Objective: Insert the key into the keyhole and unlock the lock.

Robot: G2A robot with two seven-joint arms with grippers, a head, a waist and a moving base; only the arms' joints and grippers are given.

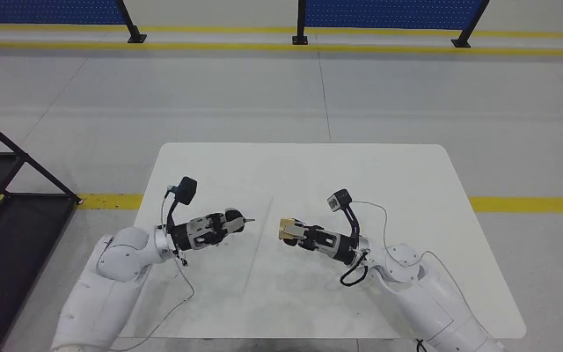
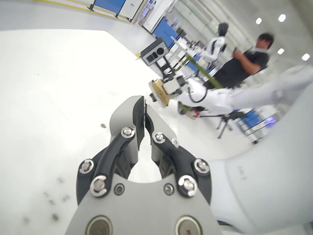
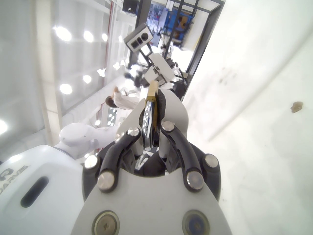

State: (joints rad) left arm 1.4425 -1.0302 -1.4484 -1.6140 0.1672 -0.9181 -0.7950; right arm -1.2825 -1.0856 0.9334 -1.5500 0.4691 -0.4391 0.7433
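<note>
Above the white table, my left gripper is shut on a small key, whose thin blade points toward the other arm. My right gripper is shut on a brass padlock, the lock's body facing the key. A short gap separates key tip and lock. In the left wrist view the black pads press together and the padlock is held in the right gripper beyond them. In the right wrist view the right gripper clamps the brass body, with the silver shackle pointing back toward the palm.
Small specks of debris lie on the tabletop. A black frame stands off the table's left side. Blue barriers line the far floor. The table surface around both arms is bare white.
</note>
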